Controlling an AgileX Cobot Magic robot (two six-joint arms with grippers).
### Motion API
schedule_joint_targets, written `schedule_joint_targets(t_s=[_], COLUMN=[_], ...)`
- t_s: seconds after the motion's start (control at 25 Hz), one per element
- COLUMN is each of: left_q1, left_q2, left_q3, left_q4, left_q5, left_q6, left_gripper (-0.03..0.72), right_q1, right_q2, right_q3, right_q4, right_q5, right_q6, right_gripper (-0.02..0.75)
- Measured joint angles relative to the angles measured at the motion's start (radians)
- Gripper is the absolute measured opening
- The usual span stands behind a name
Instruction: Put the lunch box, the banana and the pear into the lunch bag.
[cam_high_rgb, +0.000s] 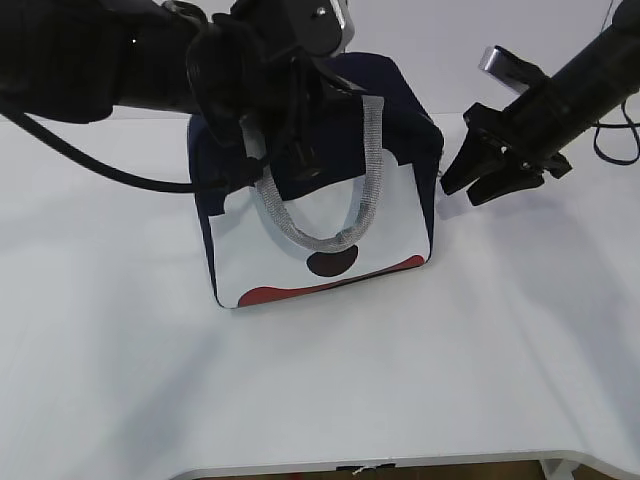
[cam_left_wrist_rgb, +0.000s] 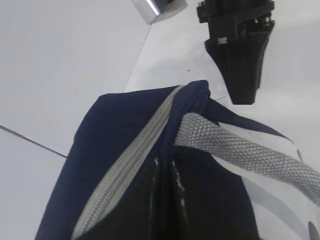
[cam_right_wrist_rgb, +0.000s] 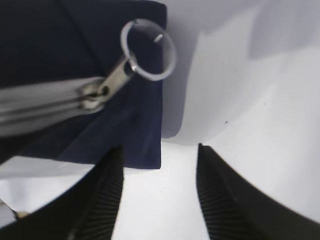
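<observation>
The navy lunch bag (cam_high_rgb: 330, 235) stands on the white table with its grey zipper (cam_left_wrist_rgb: 132, 162) closed along the top. My left gripper (cam_high_rgb: 290, 150) reaches in from the left beside the grey handle (cam_high_rgb: 372, 165). Its fingers (cam_left_wrist_rgb: 165, 162) are shut, pinching a fold of navy fabric at the bag's top edge. My right gripper (cam_high_rgb: 470, 185) hangs just off the bag's right end, open and holding nothing. In the right wrist view the ring pull (cam_right_wrist_rgb: 148, 50) lies free at the zipper's end, beyond the open right gripper (cam_right_wrist_rgb: 159, 160). The lunch box, banana and pear are out of view.
White tabletop (cam_high_rgb: 330, 390) surrounds the bag on all sides, with its front edge near the bottom of the exterior view. A black cable (cam_high_rgb: 90, 160) trails from the left arm across the table's left side.
</observation>
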Motion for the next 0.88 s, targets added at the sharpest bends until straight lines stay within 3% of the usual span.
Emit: schedule_joint_targets(t_s=[0.2,0.56,0.88], left_q1=[0.0,0.0,0.0], left_q2=[0.0,0.0,0.0], left_q3=[0.0,0.0,0.0], left_q4=[0.0,-0.004,-0.004], left_q5=[0.029,0.071,0.119], left_q6=[0.0,0.0,0.0], left_gripper=[-0.009,-0.009,0.017], right_q1=[0.0,-0.002,-0.002], right_q2=[-0.052,-0.069,-0.078], right_q3=[0.0,-0.002,-0.002], right_q4=[-0.047,-0.172,-0.17], right_q5=[0.0,0.0,0.0], right_q6=[-0.267,-0.705,-1.038], right_gripper=[0.465,0.473,0.474])
